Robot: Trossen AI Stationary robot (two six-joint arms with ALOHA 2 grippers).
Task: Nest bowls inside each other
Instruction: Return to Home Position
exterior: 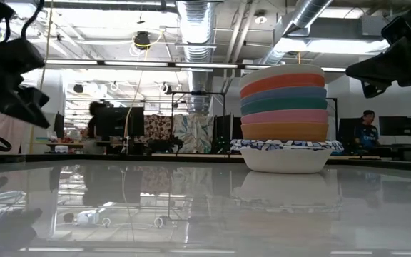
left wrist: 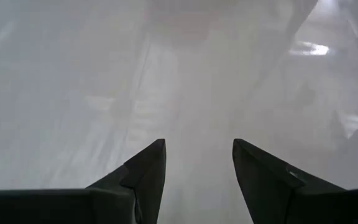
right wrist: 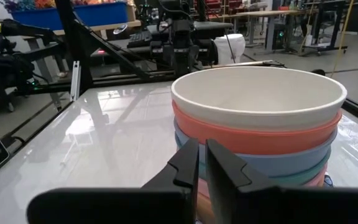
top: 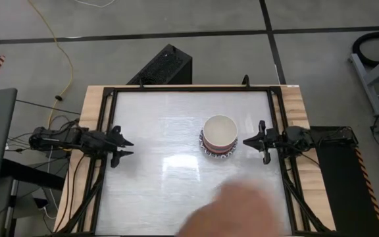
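Since every bowl I can find is in the one stack (top: 219, 135), what counts for the pull-back is how that stack lies from each arm. It stands on the right half of the worktop (top: 156, 191), upright, axis vertical, with no lean visible in the low view.

The right end effector (top: 247, 140) is the nearer. It sits at roughly rim height, pointing straight at the stack, just beside it but apart. Its fingers are drawn almost together with only a slit between them, and nothing is in them. The left end effector (top: 130, 148) is still moving, well apart across the worktop, fingers spread, holding nothing.

Contents, bottom up:
- patterned bowl (exterior: 285, 153), white with a blue rim, as the base; how many of these are nested there I cannot tell
- orange bowl (exterior: 284, 131)
- pink bowl (exterior: 284, 116)
- green bowl (exterior: 284, 105)
- blue bowl (exterior: 284, 93)
- orange-red bowl (exterior: 282, 80)
- cream bowl (exterior: 282, 69) on top, empty inside

Each sits deep in the one below, so only rim bands show.

My read is that the nesting looks done and only the retreat is left. The right arm should back off along its own line, away from the stack and not sideways. A blurred pale shape (top: 242, 204) shows at the near edge of the high view, possibly a person close to the camera.
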